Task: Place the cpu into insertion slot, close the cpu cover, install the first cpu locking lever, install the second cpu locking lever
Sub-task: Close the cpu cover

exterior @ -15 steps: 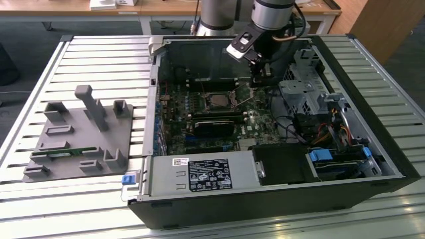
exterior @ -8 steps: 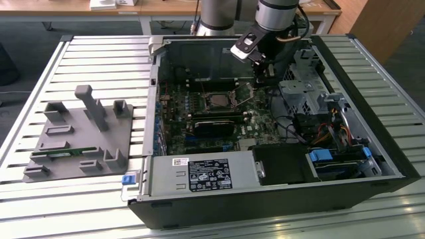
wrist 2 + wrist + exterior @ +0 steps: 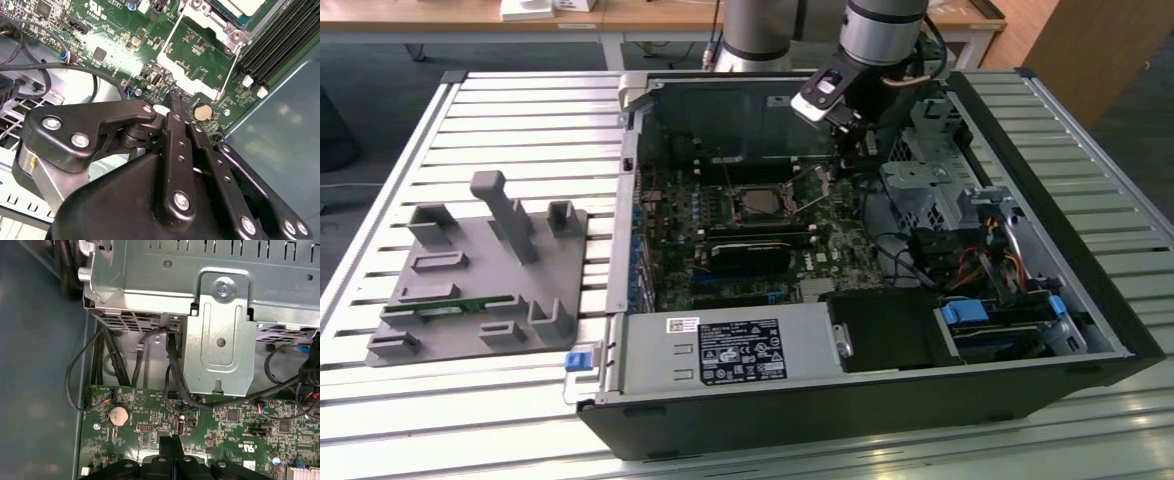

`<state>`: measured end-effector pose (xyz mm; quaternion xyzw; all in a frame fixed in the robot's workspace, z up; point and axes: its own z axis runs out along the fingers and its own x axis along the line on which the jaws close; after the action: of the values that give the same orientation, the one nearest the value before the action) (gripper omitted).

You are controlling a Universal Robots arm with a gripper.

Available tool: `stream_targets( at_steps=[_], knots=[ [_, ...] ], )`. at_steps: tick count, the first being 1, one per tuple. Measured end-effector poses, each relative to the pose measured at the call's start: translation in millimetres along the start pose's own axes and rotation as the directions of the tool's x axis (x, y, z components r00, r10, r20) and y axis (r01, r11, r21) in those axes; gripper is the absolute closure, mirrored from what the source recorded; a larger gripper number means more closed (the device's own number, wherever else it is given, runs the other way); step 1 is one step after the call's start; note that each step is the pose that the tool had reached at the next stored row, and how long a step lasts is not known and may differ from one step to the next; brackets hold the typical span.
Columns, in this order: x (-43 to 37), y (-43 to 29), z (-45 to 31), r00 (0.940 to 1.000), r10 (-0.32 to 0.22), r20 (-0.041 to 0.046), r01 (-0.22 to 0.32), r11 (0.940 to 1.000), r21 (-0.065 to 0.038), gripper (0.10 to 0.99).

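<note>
Black linkage plates studded with screw heads hid much of the second wrist view, and the fingertips of the jaws were cut off at the edge of the first wrist view; what showed of them lay pressed together along a thin seam, with nothing between them. They hung just over the green circuit board, near a round silvery coin cell and a folded grey sheet-metal drive cage trailing glossy black cables.

In the exterior view the insertion slot was a small dark square with a thin bright rim, too small to show what lay in it; in the second wrist view a corner of the cpu, pale and matt, sat inside that rim, the rest cut off by the picture's edge. The cpu cover, a thin silver frame, was swung off the socket, bare board showing through its cut-out; how steeply it tilted I cannot tell. The open black case rested on a ribbed metal counter.
</note>
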<state>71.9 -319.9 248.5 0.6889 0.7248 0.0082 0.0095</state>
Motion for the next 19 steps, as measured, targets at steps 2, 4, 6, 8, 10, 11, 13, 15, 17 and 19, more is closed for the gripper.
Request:
stream_targets(
  at_steps=[2, 4, 6, 8, 10, 11, 13, 15, 17, 19],
  knots=[
    [0.8, 1.0, 2.1, 1.0, 0.0, 0.0003, 0.0, 1.0, 0.0, 0.98],
    [2.3, 1.4, 4.6, 1.0, 0.0, 0.001, 0.0, 1.0, 0.001, 0.98],
    [3.5, 1.7, 7.4, 1.0, 0.0, 0.0015, 0.0, 1.0, 0.002, 0.98],
    [4.4, 1.8, 10.1, 1.0, 0.0, 0.0015, 0.0, 1.0, 0.002, 0.98],
    [5.2, 1.7, 11.5, 1.0, 0.0, 0.0021, 0.0, 1.0, 0.002, 0.98],
    [5.4, 1.2, 11.8, 1.0, 0.0, 0.0021, 0.0, 1.0, 0.002, 0.98],
    [5.6, -3.0, 11.8, 1.0, 0.0, 0.0021, 0.0, 1.0, 0.002, 0.98],
    [5.9, -8.0, 11.6, 1.0, 0.0, 0.0019, 0.0, 1.0, 0.002, 0.98],
    [6.2, -12.4, 11.4, 1.0, 0.0, 0.0019, 0.0, 1.0, 0.003, 0.98],
    [6.2, -15.3, 11.2, 1.0, 0.0, 0.0021, 0.0, 1.0, 0.003, 0.98]
  ],
)
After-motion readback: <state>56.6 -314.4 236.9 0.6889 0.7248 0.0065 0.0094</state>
